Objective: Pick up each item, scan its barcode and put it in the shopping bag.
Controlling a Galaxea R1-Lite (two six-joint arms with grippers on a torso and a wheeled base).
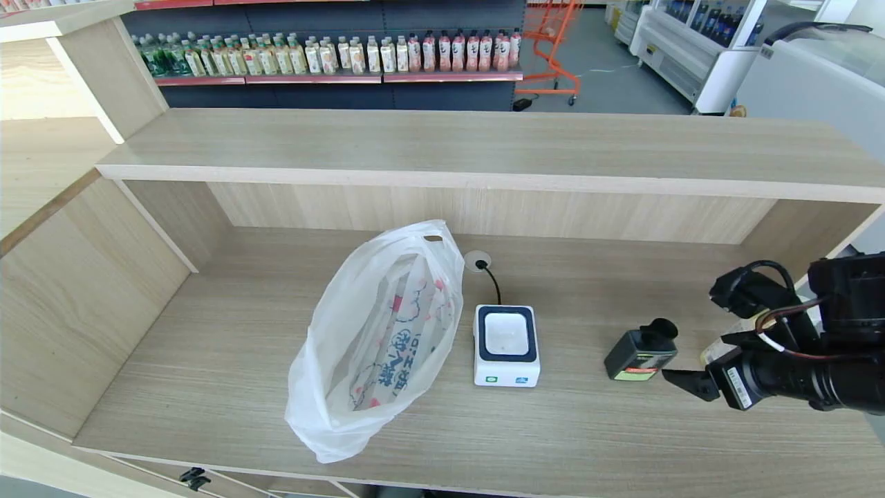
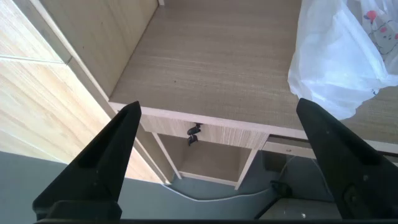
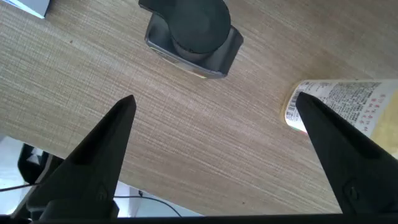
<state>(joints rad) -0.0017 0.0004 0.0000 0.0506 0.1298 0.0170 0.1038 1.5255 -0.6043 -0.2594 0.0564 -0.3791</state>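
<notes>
On the counter [image 1: 553, 429] the shopping bag [image 1: 377, 339] lies at my left, and the scanner [image 1: 506, 344] stands just beside it on its right. Farther right stands a small bottle [image 1: 641, 353]. A labelled package [image 3: 348, 106] lies right of the bottle. My right gripper [image 3: 214, 98] hangs before these two.

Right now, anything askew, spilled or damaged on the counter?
Nothing spilled or damaged. The shopping bag sits beside the scanner with its mouth spread open; the dark bottle stands upright.

One bag [image 1: 346, 387], one scanner [image 1: 506, 344], two items [image 1: 641, 354] [image 3: 339, 106]
</notes>
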